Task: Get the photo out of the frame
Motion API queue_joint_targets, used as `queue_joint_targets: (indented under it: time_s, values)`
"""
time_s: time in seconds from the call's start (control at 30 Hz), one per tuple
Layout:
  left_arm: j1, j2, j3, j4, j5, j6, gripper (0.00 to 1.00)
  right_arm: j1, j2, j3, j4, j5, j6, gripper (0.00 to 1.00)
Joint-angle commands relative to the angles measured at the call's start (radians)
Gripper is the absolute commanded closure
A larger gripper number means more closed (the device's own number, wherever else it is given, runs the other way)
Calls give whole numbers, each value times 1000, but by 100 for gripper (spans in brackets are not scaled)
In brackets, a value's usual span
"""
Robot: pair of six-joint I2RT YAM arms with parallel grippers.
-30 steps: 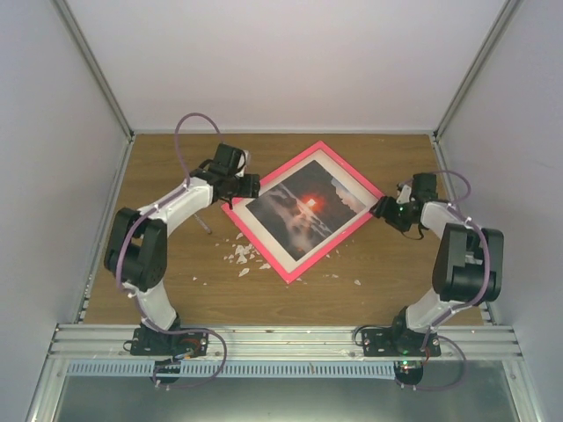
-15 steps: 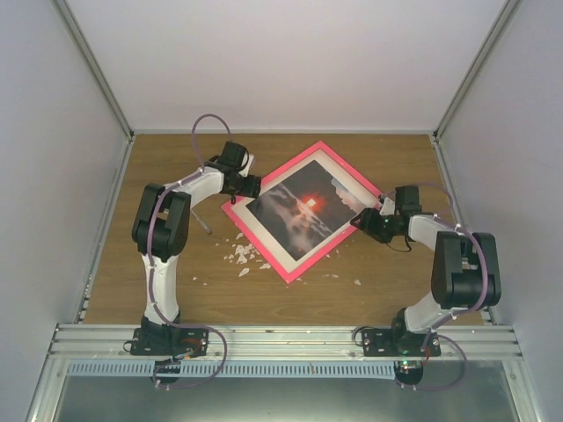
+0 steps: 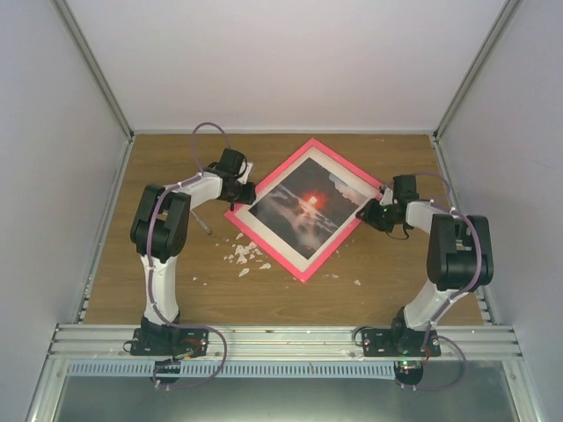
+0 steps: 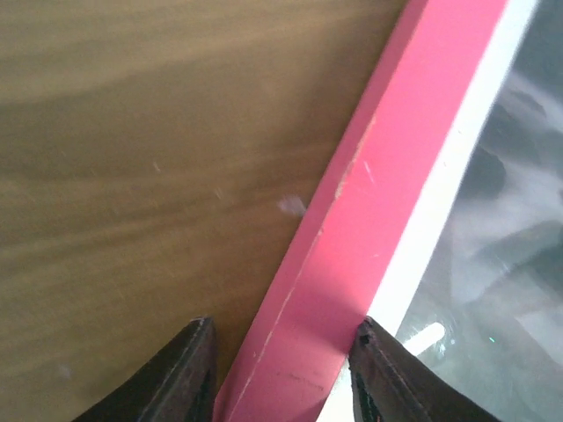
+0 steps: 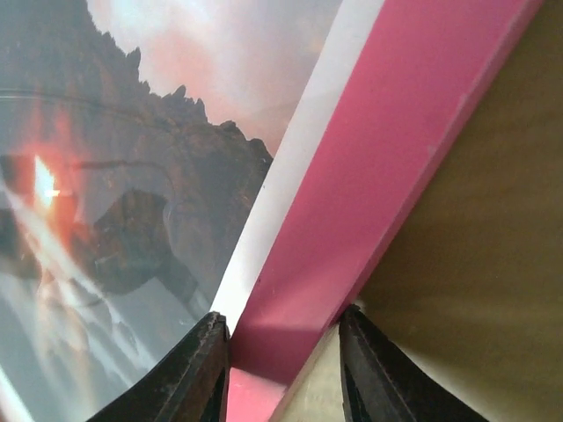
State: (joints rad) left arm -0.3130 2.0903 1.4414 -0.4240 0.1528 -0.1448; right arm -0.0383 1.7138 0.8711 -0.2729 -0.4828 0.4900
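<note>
About to grip at two points, frame face up. The left fingers [image 3: 246, 192] were narrowed across the left-hand rail of the frame [image 3: 265, 246], one tip on the outer side and the other at the white mat [image 4: 440, 202] edge. They were not yet closed on the rail. White chips [image 3: 244, 255] lay on the desk [image 3: 396, 281] just beside the frame. The photo [image 3: 303, 207] sat inside the frame, flat, mid-desk, picture side up under what looked like glazing. The right fingers [image 3: 368, 209] likewise straddled the right-hand rail.

Risks, as judged:
- The rail was thin and smooth, so either pinch could slip in a lift.
- Unequal lifting would twist or swing the frame.
- The inner tips bore near the glazing and might scratch it.
- The backing was underneath and could not be reached until the frame was turned over.
</note>
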Motion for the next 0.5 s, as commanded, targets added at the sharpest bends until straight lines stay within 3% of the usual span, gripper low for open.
queue_joint_targets:
  time_s: [0.0, 0.27, 0.47]
  values:
    - [-28, -50, -144, -24, 117, -92, 61, 6, 64, 73, -88, 119, -84, 67]
    - [-173, -213, -407, 68, 259, -179, 61, -13, 175, 279, -215, 279, -172, 68]
    - [-312, -315, -484, 109, 283, -262, 58, -27, 207, 375, -265, 347, -222, 66]
